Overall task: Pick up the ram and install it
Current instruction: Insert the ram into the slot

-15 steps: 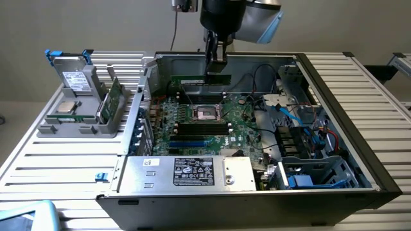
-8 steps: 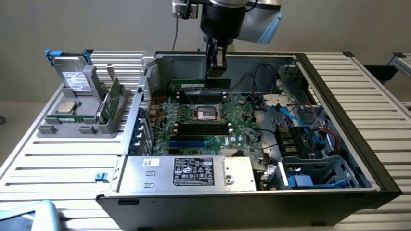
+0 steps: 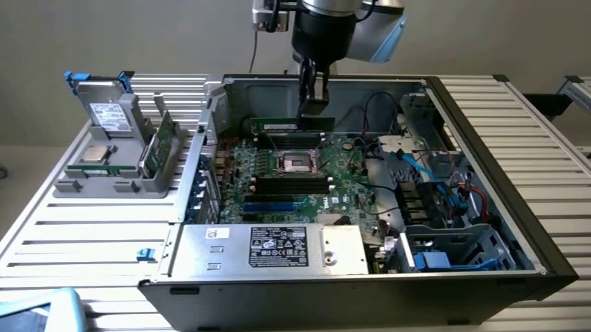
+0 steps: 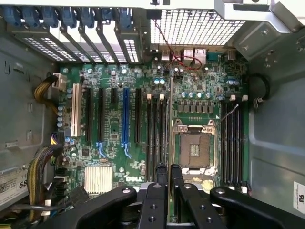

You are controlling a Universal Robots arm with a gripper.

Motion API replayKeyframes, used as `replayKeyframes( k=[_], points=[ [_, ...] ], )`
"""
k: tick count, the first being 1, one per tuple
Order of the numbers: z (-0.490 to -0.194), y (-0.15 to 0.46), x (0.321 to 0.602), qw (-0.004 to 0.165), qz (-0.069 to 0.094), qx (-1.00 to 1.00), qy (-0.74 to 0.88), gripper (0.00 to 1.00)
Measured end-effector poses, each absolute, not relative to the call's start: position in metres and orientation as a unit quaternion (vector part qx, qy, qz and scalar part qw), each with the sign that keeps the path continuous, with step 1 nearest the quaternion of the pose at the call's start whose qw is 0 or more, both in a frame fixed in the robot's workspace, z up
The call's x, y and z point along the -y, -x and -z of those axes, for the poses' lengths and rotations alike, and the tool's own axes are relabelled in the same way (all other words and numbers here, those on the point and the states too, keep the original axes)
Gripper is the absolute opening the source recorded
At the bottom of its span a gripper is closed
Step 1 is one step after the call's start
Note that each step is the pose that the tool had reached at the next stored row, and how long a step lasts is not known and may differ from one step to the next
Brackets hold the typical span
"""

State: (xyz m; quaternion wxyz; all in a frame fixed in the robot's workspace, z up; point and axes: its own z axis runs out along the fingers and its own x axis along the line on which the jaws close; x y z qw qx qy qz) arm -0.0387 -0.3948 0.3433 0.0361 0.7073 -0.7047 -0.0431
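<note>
The ram (image 3: 277, 125) is a long narrow green stick hanging level above the far part of the motherboard (image 3: 347, 176), inside the open computer case. My gripper (image 3: 312, 109) comes down from above and is shut on the stick near its end toward the exterior view's right. In the wrist view the ram (image 4: 170, 119) appears edge-on as a thin line running out from between my black fingers (image 4: 161, 177). It hangs over the board between the CPU socket (image 4: 195, 149) and a bank of black memory slots (image 4: 156, 131). My gripper (image 4: 168, 168) holds it well above the board.
A second bank of black slots (image 4: 231, 143) lies beyond the socket. Case walls (image 3: 323, 81), blue cables (image 3: 420, 169) and a drive cage (image 3: 452, 249) ring the board. The power supply (image 3: 277, 247) sits at the front. A grey parts holder (image 3: 111, 173) stands at the exterior view's left.
</note>
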Motion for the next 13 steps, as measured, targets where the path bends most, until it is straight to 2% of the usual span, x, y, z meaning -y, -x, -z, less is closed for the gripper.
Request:
replayKeyframes(
  k=[13],
  points=[
    [-0.328, 0.037, 0.4, 0.04, 0.042, 0.711, -0.701, 0.15]
  ],
)
